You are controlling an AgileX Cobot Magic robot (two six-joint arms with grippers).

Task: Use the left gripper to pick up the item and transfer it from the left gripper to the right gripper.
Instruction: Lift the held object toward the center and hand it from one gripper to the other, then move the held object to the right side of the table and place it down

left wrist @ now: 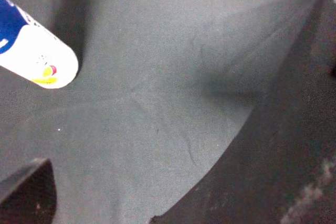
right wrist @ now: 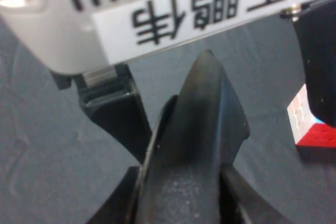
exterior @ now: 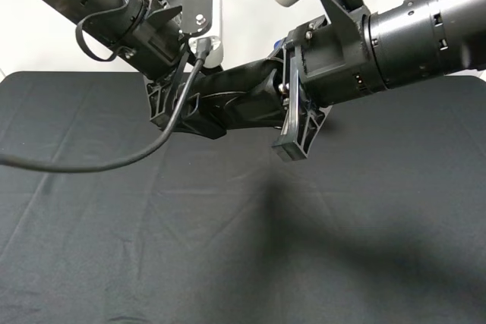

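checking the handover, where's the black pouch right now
In the exterior high view the pouch is in the air above the table, near the upper middle, spanning between the left gripper and the right gripper.

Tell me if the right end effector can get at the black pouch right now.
Probably yes. The pouch hangs clear above the table, and its end lies between the jaws of the right end effector, which look closed on it; nothing blocks it.

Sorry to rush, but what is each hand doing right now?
Left hand: open, with its fingers spread on either side of the black pouch.
Right hand: closed on the pouch's other end.
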